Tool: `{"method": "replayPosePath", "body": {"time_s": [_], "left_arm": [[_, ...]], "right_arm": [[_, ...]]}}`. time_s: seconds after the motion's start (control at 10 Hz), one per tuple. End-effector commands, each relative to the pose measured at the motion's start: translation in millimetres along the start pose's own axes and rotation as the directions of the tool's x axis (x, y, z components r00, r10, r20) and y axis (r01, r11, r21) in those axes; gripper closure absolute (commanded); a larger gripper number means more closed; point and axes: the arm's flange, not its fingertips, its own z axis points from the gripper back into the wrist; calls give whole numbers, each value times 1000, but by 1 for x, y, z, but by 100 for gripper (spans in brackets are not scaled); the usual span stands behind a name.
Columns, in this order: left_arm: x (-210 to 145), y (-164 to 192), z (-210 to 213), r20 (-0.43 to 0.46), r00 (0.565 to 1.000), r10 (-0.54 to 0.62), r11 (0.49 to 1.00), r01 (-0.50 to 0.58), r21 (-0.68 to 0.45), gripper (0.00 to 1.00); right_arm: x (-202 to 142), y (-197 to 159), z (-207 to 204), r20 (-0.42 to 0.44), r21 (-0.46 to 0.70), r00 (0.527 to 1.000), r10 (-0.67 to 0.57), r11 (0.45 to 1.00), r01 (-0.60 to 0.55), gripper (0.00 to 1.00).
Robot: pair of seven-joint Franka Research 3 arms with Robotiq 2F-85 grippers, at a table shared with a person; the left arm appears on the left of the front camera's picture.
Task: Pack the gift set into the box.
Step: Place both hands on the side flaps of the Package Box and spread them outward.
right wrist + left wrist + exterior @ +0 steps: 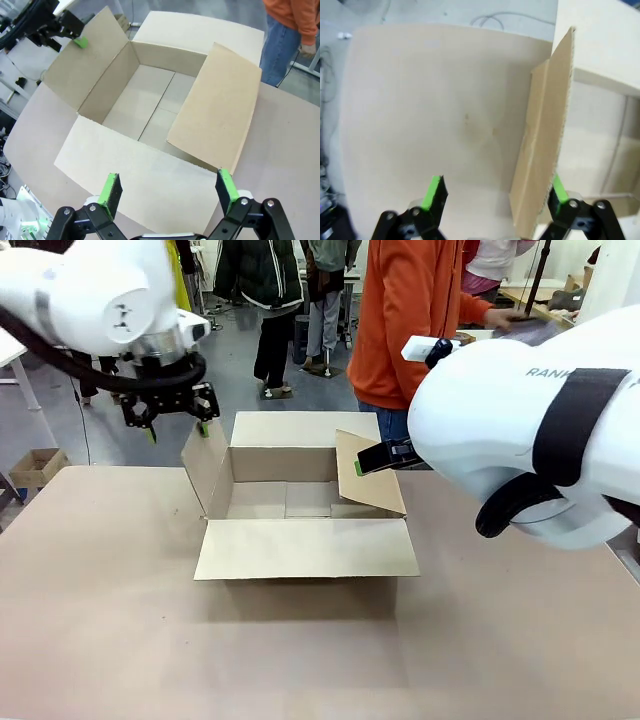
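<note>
The box (300,540) stands open in the middle of the table, its inside (150,107) bare. Its left flap (545,140) rises steeply, and its right flap (215,105) leans in over the opening. My left gripper (178,430) hovers open over the left flap's top edge. In the left wrist view that edge runs between the fingers (495,192), close to the right pad (557,190). My right gripper (375,458) is open beside the right flap, whose near corner sits by one pad (225,187). A flat grey thing (535,330) lies under the person's hand (497,316); I cannot tell whether it is the gift set.
A person in an orange top (410,320) stands at the table's far side, turned toward another table on the right. A small brown carton (35,468) sits on the floor at the left. Other people stand farther back. Bare tabletop (300,660) lies in front of the box.
</note>
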Motion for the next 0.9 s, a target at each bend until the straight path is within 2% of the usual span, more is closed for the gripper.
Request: {"method": "replayPosePath", "body": {"time_s": [0.0, 0.2, 0.4, 0.5, 0.6, 0.8], "left_arm": [[-10, 36, -10, -67, 997, -34, 991, 26, -130, 0], [-6, 68, -28, -123, 991, -60, 974, 31, -225, 0], [-3, 95, -43, -136, 989, -53, 952, 9, -307, 0], [-2, 106, -50, -176, 980, -91, 935, 23, -355, 0], [-1, 82, -41, -132, 990, -43, 967, 8, -253, 0], [-1, 82, -41, -132, 990, -43, 967, 8, -253, 0]], "right_arm": [[1, -4, 1, 1, 18, 1000, 9, 1000, -9, 0], [1, -4, 1, 1, 18, 1000, 9, 1000, -9, 0], [1, -4, 1, 1, 18, 1000, 9, 1000, -9, 0], [1, -4, 1, 1, 18, 1000, 9, 1000, -9, 0], [1, -4, 1, 1, 18, 1000, 9, 1000, -9, 0], [1, -4, 1, 1, 18, 1000, 9, 1000, -9, 0]]}}
